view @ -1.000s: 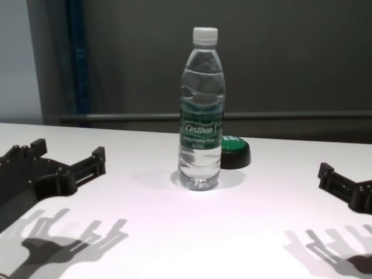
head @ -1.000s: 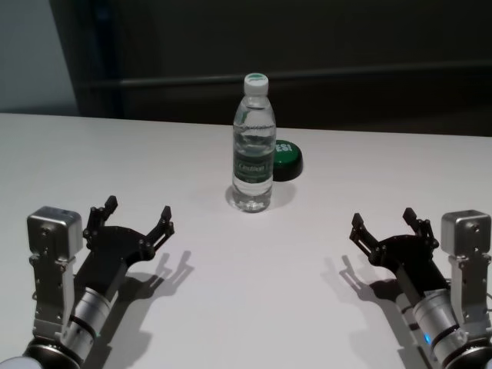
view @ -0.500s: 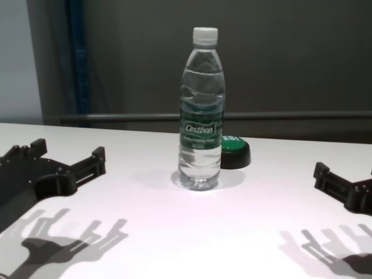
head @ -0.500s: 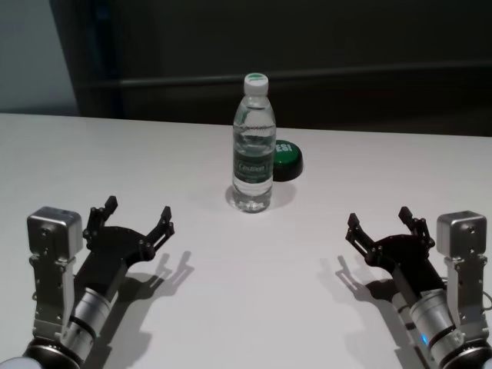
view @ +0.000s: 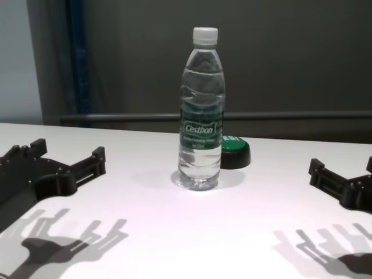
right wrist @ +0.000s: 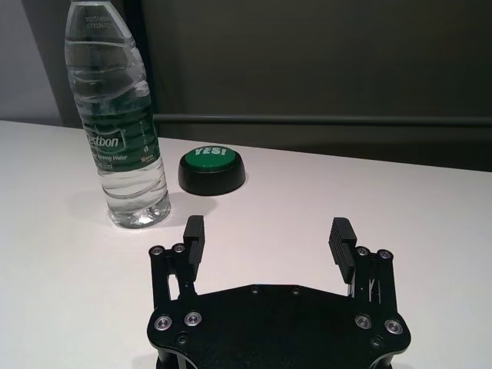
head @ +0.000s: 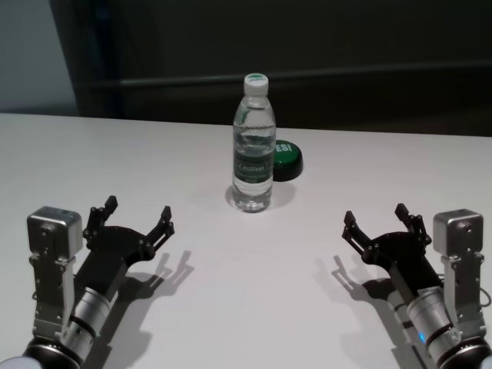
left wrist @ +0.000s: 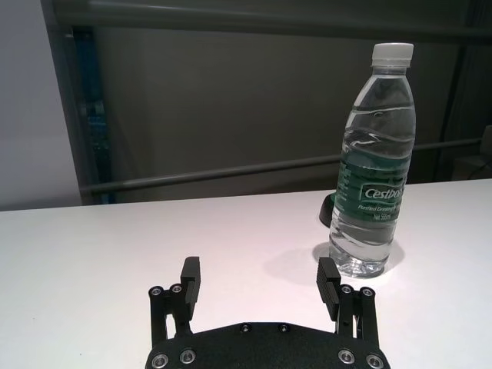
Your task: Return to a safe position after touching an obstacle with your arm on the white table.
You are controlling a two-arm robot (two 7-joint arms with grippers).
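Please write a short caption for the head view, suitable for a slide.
Water bottle upright on the white table before a green button; left gripper and right gripper open, apart from it.

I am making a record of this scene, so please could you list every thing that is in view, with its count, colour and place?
water bottle: one, clear with a white cap and a green label band, standing upright near the middle of the table.
button: one, green on a black base, just behind the bottle toward the robot's right.
table: one, white, under everything.
rail: one, grey, running along the dark wall behind the table.
left gripper: one, black, open, low over the table's near left side, apart from the bottle.
right gripper: one, black, open, low over the table's near right side, apart from the bottle.
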